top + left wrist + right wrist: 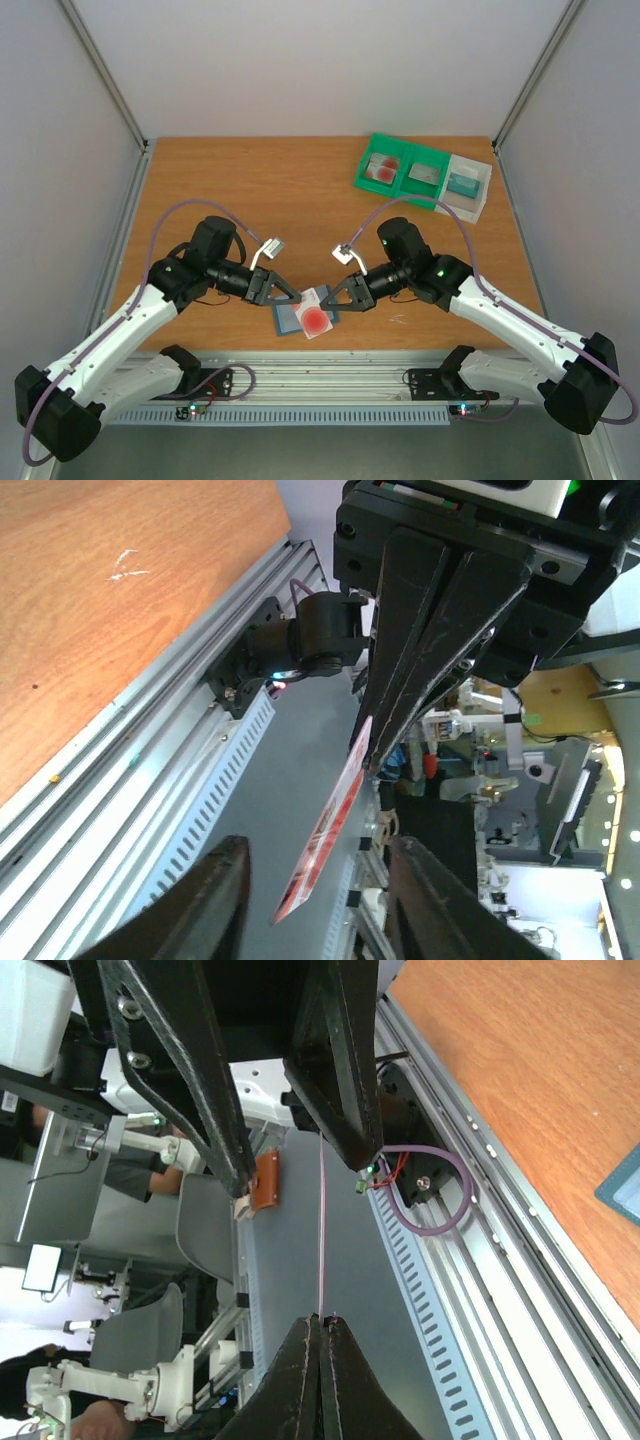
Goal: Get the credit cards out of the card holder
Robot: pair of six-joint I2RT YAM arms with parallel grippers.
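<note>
A red and pale credit card (pixel 317 320) is held well above the table, and my right gripper (pixel 331 298) is shut on one end of it. In the right wrist view the credit card (pixel 321 1230) shows edge-on, running up from the closed right gripper (pixel 321 1318). My left gripper (pixel 318 846) is open, its two fingers (pixel 215 900) on either side of the card (pixel 325 840) with gaps showing. The blue-grey card holder (pixel 288 318) lies flat on the table below both grippers; one corner of the card holder (pixel 625 1185) shows in the right wrist view.
A green two-compartment tray (pixel 364 172) stands at the back right, with a red card (pixel 382 168) and a grey piece (pixel 426 173) in it. Beside it a white tray (pixel 484 195) holds a teal piece (pixel 463 183). The aluminium rail (pixel 330 368) runs along the front.
</note>
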